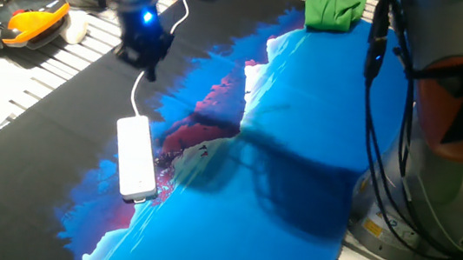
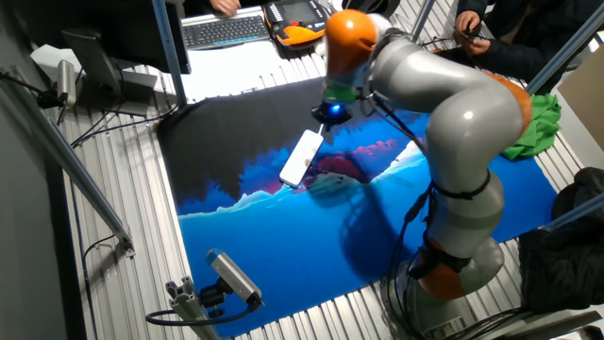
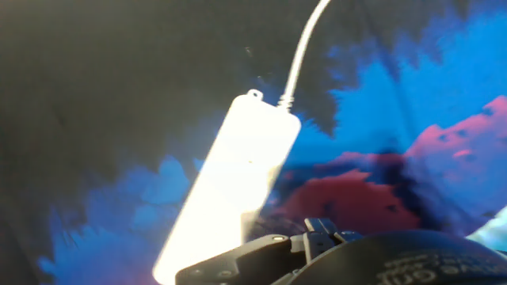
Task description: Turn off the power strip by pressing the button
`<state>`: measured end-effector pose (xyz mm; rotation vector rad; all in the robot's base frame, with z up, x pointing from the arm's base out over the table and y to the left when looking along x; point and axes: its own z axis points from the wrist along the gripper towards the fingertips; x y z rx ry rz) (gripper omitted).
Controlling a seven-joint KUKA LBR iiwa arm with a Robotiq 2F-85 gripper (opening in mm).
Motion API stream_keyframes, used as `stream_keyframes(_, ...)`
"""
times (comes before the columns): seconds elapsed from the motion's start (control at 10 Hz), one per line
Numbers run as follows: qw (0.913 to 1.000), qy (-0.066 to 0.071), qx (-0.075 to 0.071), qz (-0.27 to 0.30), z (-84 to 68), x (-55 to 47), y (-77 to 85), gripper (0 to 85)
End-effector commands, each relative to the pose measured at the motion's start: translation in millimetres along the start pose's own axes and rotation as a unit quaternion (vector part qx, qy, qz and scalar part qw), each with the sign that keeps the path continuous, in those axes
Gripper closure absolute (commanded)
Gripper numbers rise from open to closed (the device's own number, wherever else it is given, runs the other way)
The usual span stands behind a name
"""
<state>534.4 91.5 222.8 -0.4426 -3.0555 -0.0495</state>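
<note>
Hand view puts your gripper (image 1: 145,46) above the power strip (image 3: 230,186), finger state unclear; approach step, next descend onto btn near the cord (image 3: 301,51) end.

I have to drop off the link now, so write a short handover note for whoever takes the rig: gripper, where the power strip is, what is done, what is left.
Gripper: in the air above the cord end of the power strip, not touching it. No view shows the fingertips clearly, so open or shut cannot be told.
Power strip: lies flat on the blue, black and red cloth, its cord running away toward the table's back edge.
Done: the arm has been brought over the strip; nothing shows a press.
Left: find the button (overexposed, not visible in any view), lower onto it, press, lift off.
</note>
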Motion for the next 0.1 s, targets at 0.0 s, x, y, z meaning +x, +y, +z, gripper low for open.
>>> stream_keyframes(0.0,0.9980,0.000,0.003,-0.063,-34.5,-0.8,-9.3,85.0)
